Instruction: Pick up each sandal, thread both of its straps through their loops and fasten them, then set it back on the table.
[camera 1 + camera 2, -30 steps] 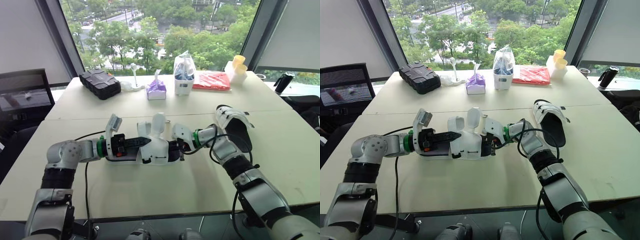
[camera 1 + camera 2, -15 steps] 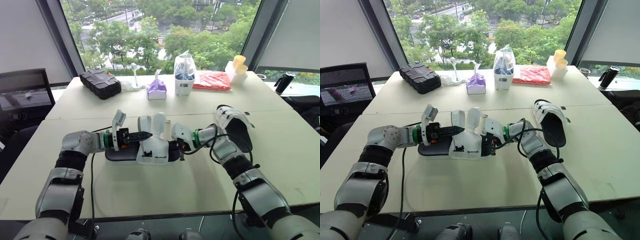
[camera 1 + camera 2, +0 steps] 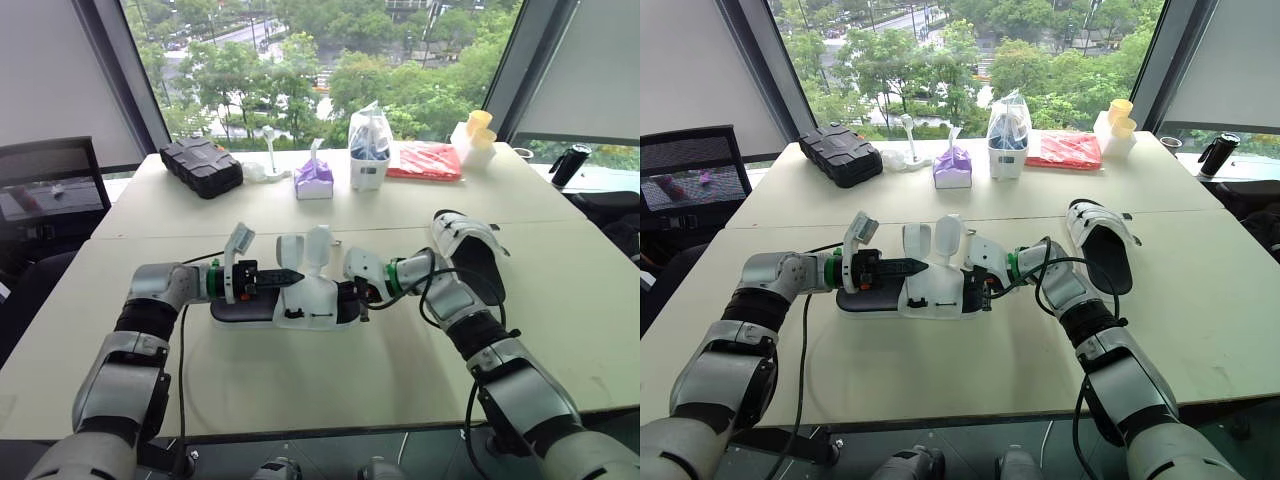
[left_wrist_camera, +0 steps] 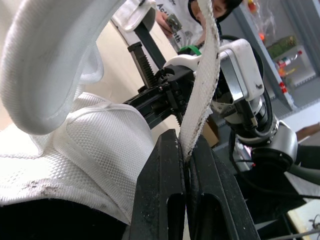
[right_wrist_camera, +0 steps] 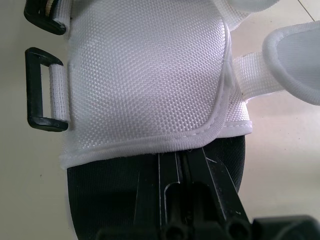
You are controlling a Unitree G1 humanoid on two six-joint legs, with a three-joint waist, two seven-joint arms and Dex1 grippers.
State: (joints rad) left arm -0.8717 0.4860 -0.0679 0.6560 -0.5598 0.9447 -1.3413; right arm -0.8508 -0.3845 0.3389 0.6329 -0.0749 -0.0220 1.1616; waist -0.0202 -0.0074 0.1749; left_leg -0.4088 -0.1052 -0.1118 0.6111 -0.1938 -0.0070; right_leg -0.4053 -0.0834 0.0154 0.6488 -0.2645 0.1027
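Left gripper: the two black fingers are pinched fully together on a thin white woven strap, which rises straight up from between the tips. Just beside it a wider padded white strap flap curves over, free of the fingers. Both straps stand up unfastened from a white woven-fabric sandal with a black sole, which lies flat on the beige table between the two grippers.

Right gripper: fingers closed with barely a slit between them. The tips are tucked at the edge of the white upper where it meets the black sole, touching the sandal at the end opposite the left gripper. Two black rectangular plastic loops sit on the side of the upper, apart from the fingers, with only their short white mounting tabs through them.

A second white sandal with a black footbed lies flat on the table just beyond the right forearm.

Along the far edge of the table are a black ridged hard case, a purple tissue pack, a clear plastic bag, a flat red packet and stacked yellow cups.
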